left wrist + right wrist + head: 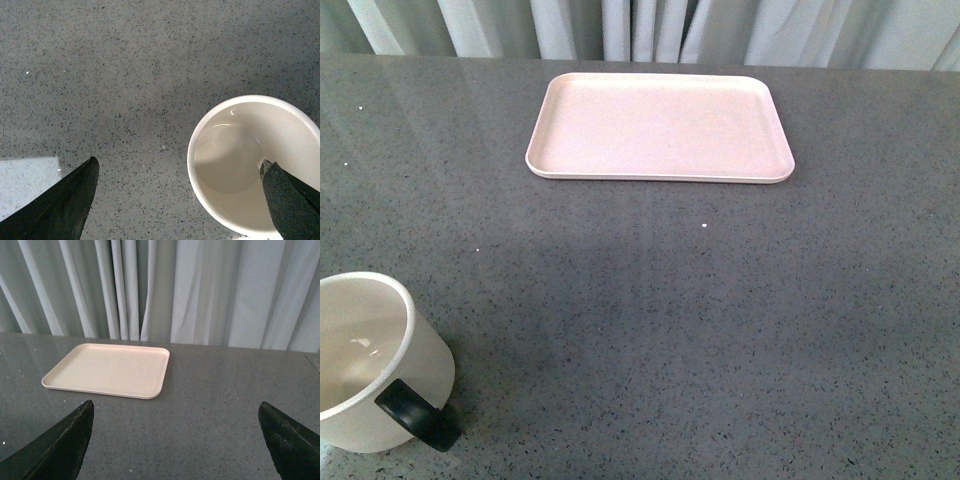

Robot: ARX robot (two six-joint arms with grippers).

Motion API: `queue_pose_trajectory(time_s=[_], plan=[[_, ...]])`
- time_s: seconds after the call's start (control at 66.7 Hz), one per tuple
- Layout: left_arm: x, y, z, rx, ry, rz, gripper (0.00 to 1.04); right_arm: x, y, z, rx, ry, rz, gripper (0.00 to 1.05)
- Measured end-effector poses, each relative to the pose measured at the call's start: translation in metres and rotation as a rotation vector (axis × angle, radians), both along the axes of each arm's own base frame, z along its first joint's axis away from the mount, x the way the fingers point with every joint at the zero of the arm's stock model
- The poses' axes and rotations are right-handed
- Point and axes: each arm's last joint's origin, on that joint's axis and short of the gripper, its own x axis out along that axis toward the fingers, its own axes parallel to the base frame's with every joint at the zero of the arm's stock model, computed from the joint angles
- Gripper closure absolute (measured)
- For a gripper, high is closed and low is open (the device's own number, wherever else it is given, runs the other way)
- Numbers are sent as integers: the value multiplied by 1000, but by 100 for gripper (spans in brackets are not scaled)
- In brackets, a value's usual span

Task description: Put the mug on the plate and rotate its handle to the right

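Front view: the mug [365,360] stands upright at the near left corner of the counter [670,320], handle [417,416] turned near-right. The left hand [178,162] is spread above it, one finger over its mouth. The right hand [175,404] is spread too, and the plate [660,125] lies by the far edge, mid-counter.

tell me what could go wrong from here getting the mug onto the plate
1. The left claw hangs open off-centre over the mug, one finger above its inside; closing could pinch only the wall and tip it.
2. The plate lies far across the table, so a weak grip might slip on the carry.
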Motion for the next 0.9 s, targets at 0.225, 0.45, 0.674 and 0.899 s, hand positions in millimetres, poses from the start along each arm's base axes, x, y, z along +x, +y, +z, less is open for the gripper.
queue_pose_trajectory(time_s=[0.225,0.45,0.674,0.899], plan=[[6,-2,1,1,6,-14,9,0,0,0,0,0,0,9],[9,-2,-5,6,37,-23,9,0,0,0,0,0,0,9],[13,-1,-16,11,90,-36,9,0,0,0,0,0,0,9],[23,1,-28,15,138,-46,9,0,0,0,0,0,0,9]])
